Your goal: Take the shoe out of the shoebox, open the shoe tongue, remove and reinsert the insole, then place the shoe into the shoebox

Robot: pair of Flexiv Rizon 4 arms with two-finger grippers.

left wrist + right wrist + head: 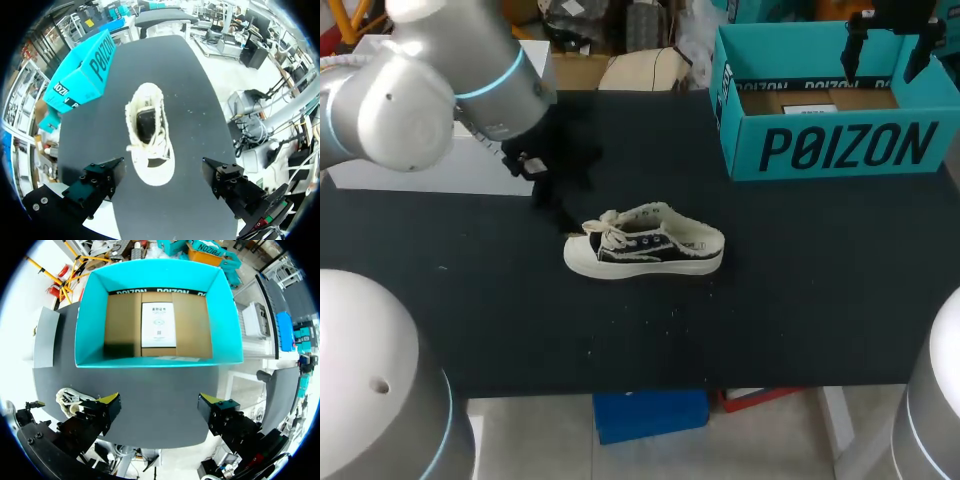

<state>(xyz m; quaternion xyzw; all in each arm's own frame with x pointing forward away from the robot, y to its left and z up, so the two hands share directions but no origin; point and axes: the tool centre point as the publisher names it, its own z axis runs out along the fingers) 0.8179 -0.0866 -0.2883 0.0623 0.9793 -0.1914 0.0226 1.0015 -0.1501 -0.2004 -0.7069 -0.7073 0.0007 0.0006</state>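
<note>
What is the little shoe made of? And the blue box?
The shoe looks like dark canvas cloth with a frayed cream edge, laces and a matte, rubbery white sole. The shoebox looks like cardboard: teal print outside and in, plain brown only on the bottom inside.

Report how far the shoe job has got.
Done: the shoe stands on the table, outside the shoebox. In hand: left gripper, open, hangs over the shoe; right gripper, open, over the shoebox, which holds no shoe. Left, apparently: tongue, insole, reboxing.
</note>
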